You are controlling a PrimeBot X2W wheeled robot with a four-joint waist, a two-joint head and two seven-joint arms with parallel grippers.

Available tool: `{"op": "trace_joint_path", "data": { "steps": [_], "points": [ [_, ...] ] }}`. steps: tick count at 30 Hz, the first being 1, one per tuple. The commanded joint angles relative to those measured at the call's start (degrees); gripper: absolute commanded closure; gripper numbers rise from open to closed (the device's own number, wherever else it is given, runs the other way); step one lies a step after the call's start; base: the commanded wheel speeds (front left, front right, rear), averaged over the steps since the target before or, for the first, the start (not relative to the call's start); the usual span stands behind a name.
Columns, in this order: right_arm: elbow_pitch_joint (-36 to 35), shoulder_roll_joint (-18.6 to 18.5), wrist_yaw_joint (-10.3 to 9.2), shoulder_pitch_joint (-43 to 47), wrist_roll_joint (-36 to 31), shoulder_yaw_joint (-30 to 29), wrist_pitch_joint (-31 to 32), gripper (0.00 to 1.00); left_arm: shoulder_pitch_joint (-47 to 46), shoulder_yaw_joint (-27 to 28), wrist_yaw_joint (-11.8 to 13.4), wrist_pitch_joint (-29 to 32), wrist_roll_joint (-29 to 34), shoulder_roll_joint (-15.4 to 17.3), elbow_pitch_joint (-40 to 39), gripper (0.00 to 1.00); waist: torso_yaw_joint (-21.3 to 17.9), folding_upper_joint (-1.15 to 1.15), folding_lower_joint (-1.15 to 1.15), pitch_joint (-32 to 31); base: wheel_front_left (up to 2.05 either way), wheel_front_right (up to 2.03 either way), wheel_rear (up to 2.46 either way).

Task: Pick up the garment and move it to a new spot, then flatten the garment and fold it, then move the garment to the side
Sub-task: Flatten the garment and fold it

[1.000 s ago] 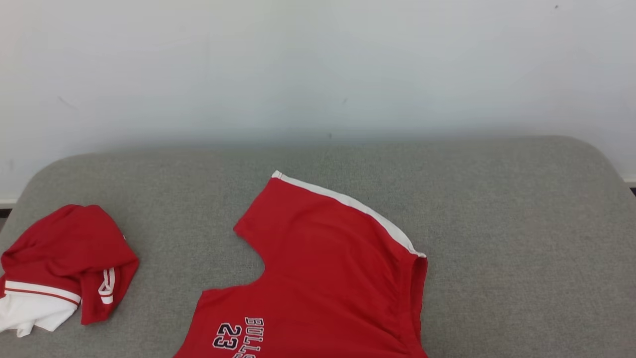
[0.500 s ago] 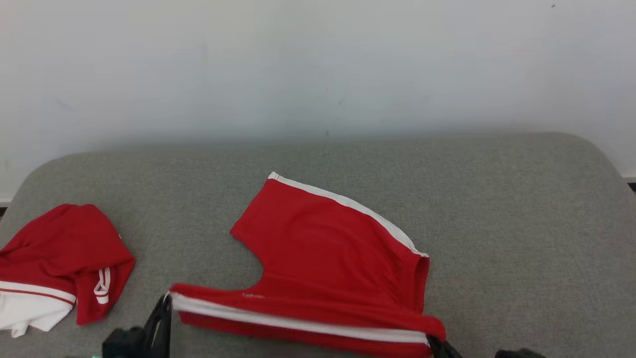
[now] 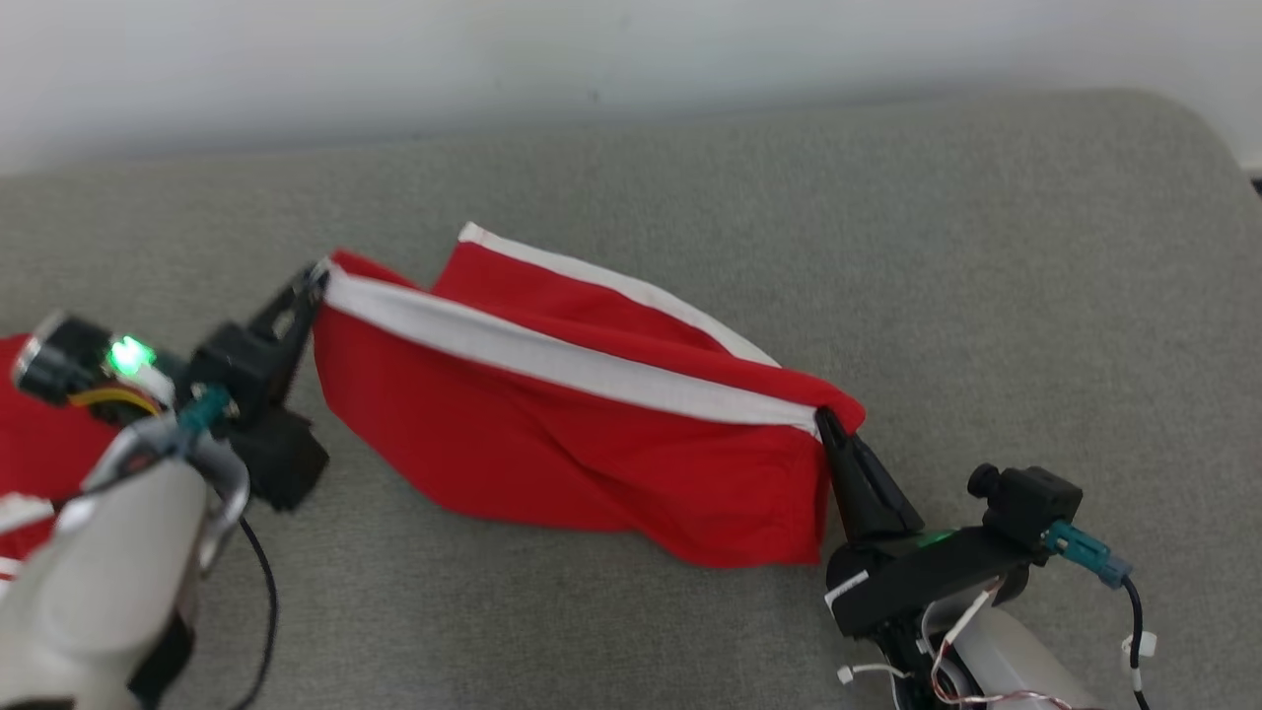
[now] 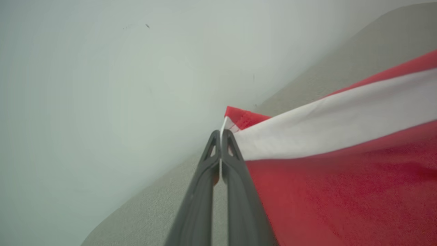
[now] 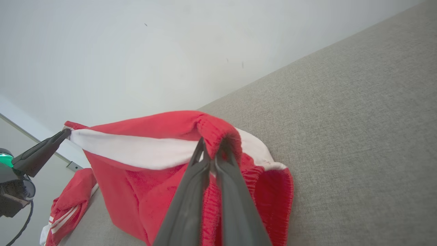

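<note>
The left end effector (image 3: 317,281), at nine o'clock in the head view, and the right end effector (image 3: 826,422), near four, each pinch one end of the white band (image 3: 552,360) on the red garment (image 3: 552,463). Taut between them, it drapes onto the middle of the grey surface (image 3: 986,247), probably so the fold lands straight.
</note>
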Motion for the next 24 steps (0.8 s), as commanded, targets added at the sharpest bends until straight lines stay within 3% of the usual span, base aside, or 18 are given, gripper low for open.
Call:
{"op": "trace_joint_path", "data": {
  "steps": [1, 14, 23, 24],
  "points": [
    [0.5, 0.6, -0.13, -1.2, 0.0, -0.2, 0.0, 1.0, -3.7, -2.1, 0.2, -0.2, -1.0, 1.4, 1.3, 1.0, -4.2, -0.02, -0.02, 7.4, 0.0, 0.0, 0.0],
    [-0.3, 4.6, -0.13, -6.3, 1.2, -2.7, 0.0, 1.0, -22.0, -19.2, 0.2, 0.5, -11.3, 4.2, 11.0, 1.0, -9.0, -0.02, -0.02, 14.9, 0.0, 0.0, 0.0],
    [-1.6, 5.8, -0.13, -6.8, -0.4, -4.5, 0.0, 1.0, -27.5, -21.7, 0.2, 0.0, -13.4, 2.8, 17.2, 1.0, -9.4, -0.02, -0.02, 17.1, 0.0, 0.0, 0.0],
    [-1.5, 5.8, -0.13, -6.8, -0.6, -4.7, 0.0, 0.78, -27.5, -21.6, 0.2, 0.0, -13.5, 2.5, 17.8, 0.82, -9.4, -0.02, -0.02, 17.1, 0.0, 0.0, 0.0]
  ]
}}
